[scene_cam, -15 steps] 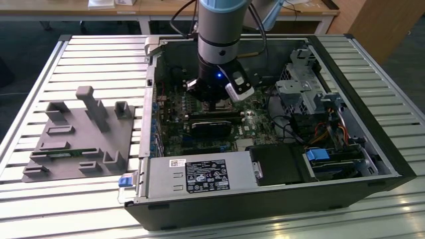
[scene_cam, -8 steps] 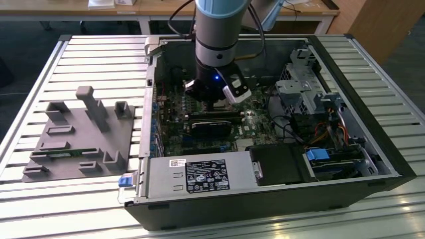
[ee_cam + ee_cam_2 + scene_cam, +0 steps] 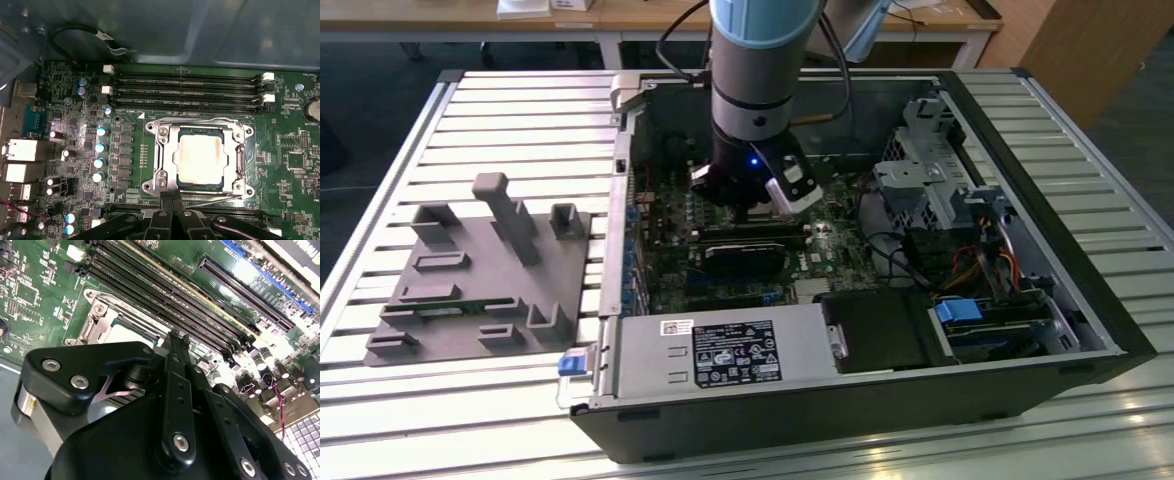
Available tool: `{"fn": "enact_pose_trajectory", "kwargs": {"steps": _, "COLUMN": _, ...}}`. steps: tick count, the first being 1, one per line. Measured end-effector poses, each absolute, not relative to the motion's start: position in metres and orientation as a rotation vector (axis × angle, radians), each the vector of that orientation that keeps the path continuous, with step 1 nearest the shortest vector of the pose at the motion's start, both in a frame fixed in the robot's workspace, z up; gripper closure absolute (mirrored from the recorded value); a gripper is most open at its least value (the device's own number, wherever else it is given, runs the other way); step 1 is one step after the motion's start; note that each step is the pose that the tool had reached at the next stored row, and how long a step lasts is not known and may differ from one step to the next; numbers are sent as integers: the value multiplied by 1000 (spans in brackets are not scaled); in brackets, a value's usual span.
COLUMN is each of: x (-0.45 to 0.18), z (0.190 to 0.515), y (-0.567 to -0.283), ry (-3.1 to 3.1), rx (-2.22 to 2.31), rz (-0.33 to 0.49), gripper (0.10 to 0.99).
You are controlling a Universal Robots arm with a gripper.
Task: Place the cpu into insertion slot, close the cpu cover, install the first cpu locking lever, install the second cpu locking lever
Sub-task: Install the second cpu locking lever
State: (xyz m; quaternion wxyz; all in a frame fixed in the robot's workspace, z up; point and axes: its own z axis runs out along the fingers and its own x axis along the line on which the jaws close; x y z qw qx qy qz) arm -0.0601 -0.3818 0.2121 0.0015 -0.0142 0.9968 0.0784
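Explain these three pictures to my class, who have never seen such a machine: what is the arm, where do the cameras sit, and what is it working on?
A robot arm reaches into an open computer case lying on a slatted table. The exterior view looks on from outside; both wrist views ride on the arm. Its gripper, fingertips together and holding nothing, sits at the edge of the cpu cover, a silver frame lying flat over the cpu. Long memory slots run alongside. A grey parts holder lies beside the case.

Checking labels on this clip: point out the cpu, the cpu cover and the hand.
cpu (image 3: 201, 161): first wrist view, middle of its metal top.
cpu cover (image 3: 165, 159): first wrist view, frame's side bar.
hand (image 3: 172, 194): first wrist view, between its fingertips.
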Motion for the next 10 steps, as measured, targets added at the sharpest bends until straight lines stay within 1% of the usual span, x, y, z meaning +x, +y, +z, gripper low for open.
{"fn": "enact_pose_trajectory", "kwargs": {"steps": 10, "x": -63, "z": 211, "y": -389, "ry": 3125, "rx": -44, "rz": 286, "gripper": 980}}
